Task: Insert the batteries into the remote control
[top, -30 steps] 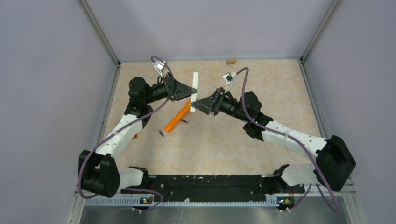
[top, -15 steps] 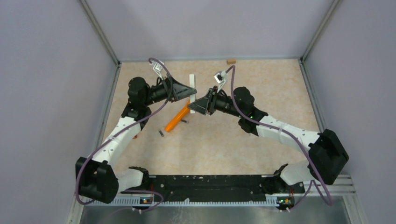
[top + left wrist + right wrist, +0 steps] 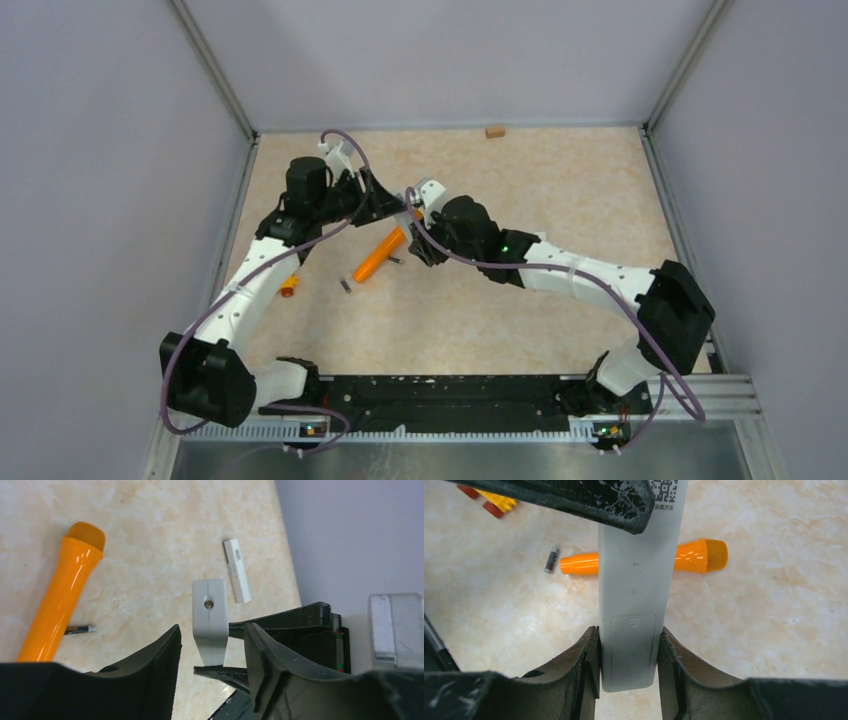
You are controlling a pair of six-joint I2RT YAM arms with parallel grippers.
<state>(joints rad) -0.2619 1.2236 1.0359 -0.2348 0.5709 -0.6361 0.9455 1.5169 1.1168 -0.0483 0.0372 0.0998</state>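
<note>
While right hand (image 3: pixel 629 635) clamps remote (image 3: pixel 636 580) | left hand (image 3: pixel 212 630) gapes around its end | battery cover (image 3: pixel 634 652) closed | battery (image 3: pixel 552 559) on table (image 3: pixel 774 605)

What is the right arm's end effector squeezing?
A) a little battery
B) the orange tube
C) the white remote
C: the right wrist view shows the white remote pinched by the right end effector, with the orange tube lying loose beyond it.

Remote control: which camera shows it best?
Right wrist: the remote control fills the frame lengthwise, battery cover visible, clamped by the right gripper. Left wrist shows only its end; the top view has it mostly hidden between the arms.
</note>
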